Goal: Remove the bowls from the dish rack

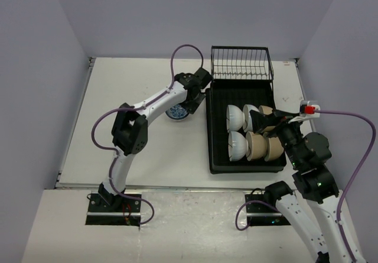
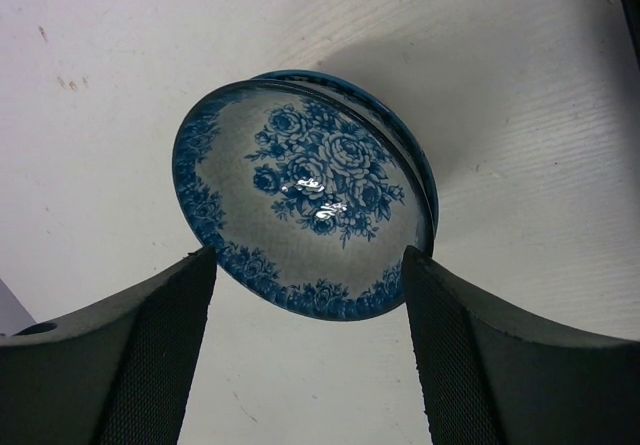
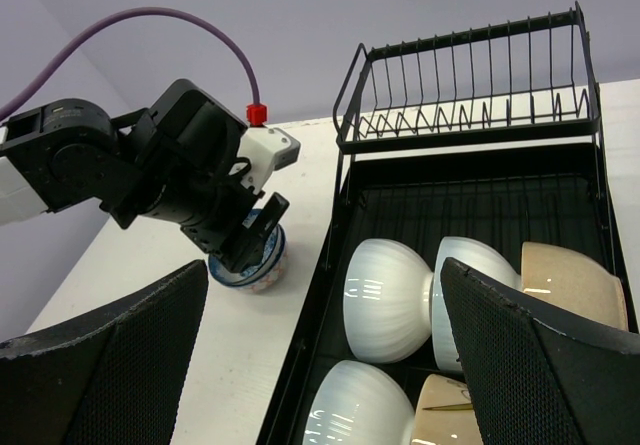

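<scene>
A blue-and-white patterned bowl (image 2: 305,205) stands upright on the white table just left of the dish rack (image 1: 211,145); a reddish pattern shows low on its side (image 3: 248,262). My left gripper (image 2: 308,255) hangs just above its near rim, open and narrower than the bowl (image 1: 176,113). In the rack, white bowls (image 3: 385,300) (image 3: 360,405) and tan bowls (image 3: 565,280) (image 1: 257,147) lie on their sides in two rows. My right gripper (image 3: 322,265) hovers open over them (image 1: 264,123), holding nothing.
A black wire basket (image 1: 242,65) forms the far end of the rack. Bare white table (image 1: 130,85) spreads left of the rack. Grey walls close in the back and both sides. The left arm (image 1: 147,106) reaches diagonally across the table.
</scene>
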You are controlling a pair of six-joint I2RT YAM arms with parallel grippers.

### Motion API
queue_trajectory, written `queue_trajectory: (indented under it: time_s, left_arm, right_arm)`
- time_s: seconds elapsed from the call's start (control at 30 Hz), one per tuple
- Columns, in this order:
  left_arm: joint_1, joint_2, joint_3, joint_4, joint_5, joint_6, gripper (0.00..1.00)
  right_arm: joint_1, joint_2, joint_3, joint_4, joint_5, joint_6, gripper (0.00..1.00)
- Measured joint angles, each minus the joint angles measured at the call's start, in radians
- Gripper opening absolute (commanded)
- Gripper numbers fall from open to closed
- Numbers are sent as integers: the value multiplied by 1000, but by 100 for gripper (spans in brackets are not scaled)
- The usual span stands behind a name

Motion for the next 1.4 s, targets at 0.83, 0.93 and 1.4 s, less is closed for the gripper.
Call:
queue_trajectory:
  time_s: [0.83, 0.93, 1.4]
  left_arm:
    - [2, -1021, -887, 943, 300, -393, 100]
    - [2, -1015, -974, 1145, 423, -531, 100]
    - [-6, -488, -895, 1474, 712, -987, 95]
  right_arm:
    - [0, -67, 7, 31, -34, 43, 99]
    - [0, -80, 7, 46, -34, 50, 99]
    - [0, -90, 0, 45, -24, 42, 99]
